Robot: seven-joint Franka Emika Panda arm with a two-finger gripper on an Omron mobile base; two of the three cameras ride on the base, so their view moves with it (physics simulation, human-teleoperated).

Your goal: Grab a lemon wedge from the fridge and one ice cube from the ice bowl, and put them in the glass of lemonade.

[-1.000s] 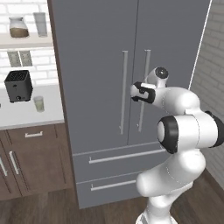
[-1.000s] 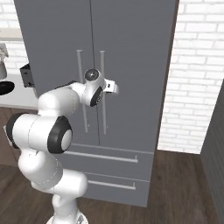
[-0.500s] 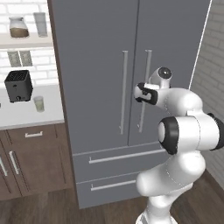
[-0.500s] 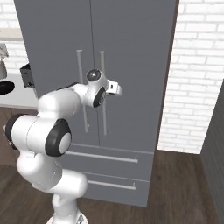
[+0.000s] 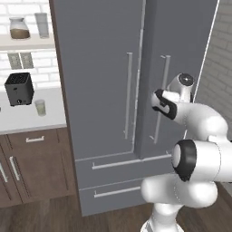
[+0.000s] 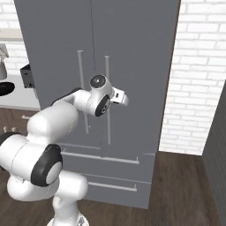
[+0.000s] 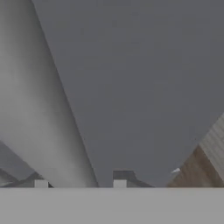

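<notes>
Gripper at the right-hand door handle of the fridge, with the wrist pressed close to the bar at about its mid-height. From the right base view the hand sits just right of the same handle, against the grey door panel. The fingers are closed on the bar: the hand view shows the two dark tips low against the grey door, with the bar between them.

Step in hand, as judged: opening the right fridge door to reach the lemon wedge (not visible; the door is already ajar along its whole height, but the interior is hidden). To do this well, the fingers should stay closed squarely around the bar throughout the pull, and the pull should follow the arc of the door about its right-edge hinge rather than a straight line, otherwise the bar may slip from the tips. The door needs to swing wide enough for the arm to enter afterwards.

On the counter to the left stand the glass of lemonade and, just behind it, a black toaster. The black ice bowl lies at the left edge of the right base view, well apart from the fridge.
</notes>
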